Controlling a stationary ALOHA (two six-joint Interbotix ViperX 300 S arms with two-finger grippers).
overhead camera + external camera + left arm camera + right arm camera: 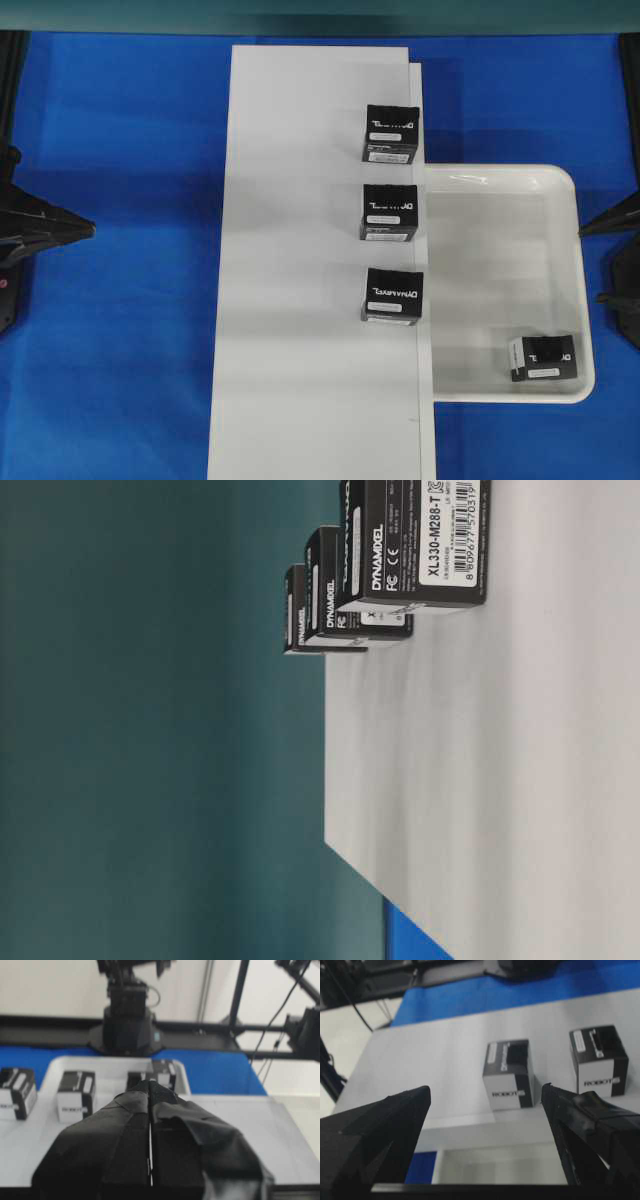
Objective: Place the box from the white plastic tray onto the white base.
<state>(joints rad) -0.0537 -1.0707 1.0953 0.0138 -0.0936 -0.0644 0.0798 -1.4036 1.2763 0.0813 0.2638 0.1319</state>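
The left hand [150,1125] has its two black-taped fingers pressed together, with only a hairline seam between them and nothing held. In the overhead view it sits at 9 o'clock, at the table's left edge [45,232], well apart from every box. The right hand [485,1105] stands wide, its fingers [385,1125] far apart and empty; overhead it shows at 3 o'clock [615,225], just outside the tray's right rim.

The box [541,358] lies in the white plastic tray [570,190], in the corner at about 5 o'clock of the tray, close to the rim. It is nearly cube-shaped, so it has no clear long axis; its white label strip runs left to right along its lower edge, turned slightly off square with the tray.

The white base [300,300] runs lengthwise from 12 to 6 o'clock on the blue table [120,120], its right edge overlapping the tray's left side. Three like boxes stand in a column along that right edge: top [390,133], middle [389,212] and bottom [392,296], their lettering running left to right.
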